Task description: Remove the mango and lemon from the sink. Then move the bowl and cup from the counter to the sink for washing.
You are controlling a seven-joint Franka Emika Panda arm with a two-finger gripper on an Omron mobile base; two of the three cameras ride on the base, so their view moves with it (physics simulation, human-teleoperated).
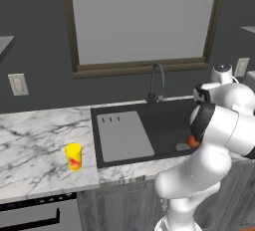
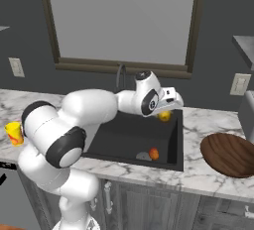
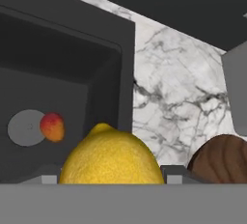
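While the arm reaches out over the sink [image 2: 171, 140], the pincer [image 2: 167, 111] hangs above the basin's right rear corner with the lemon [image 2: 164, 116] between its fingers, jaws spread wide around the fruit and closed on it. Hand view: lemon [image 3: 112, 158] sits close up at the bottom, the two light grey fingertips [image 3: 174, 172] flanking it left and right.

Mango [image 2: 154, 153] lies on the black basin floor, touching or just beside the round grey drain [image 2: 143, 156]. Same pair in the hand view: mango [image 3: 52, 126] at the right edge of the drain [image 3: 25, 127]. From the left base view the mango [image 1: 191, 142] peeks out beside the arm's dark elbow joint.

Sink [image 1: 169, 120] has its grey ribbed drainboard [image 1: 124, 135] on the left half; dark arched faucet [image 1: 156, 81] stands behind it, under the window [image 1: 142, 18].

Cup [image 1: 73, 156], yellow with a red-orange mark, stands upright on the worktop [image 1: 35, 145] left of the sink, near the front edge, well apart from the basin. Right base view has the cup [image 2: 14, 133] at far left.

Bowl [image 2: 229, 154], dark wood, rests on the worktop [image 2: 203, 125] right of the sink, near its rim but not touching. Hand view catches the bowl [image 3: 222, 160] at lower right.
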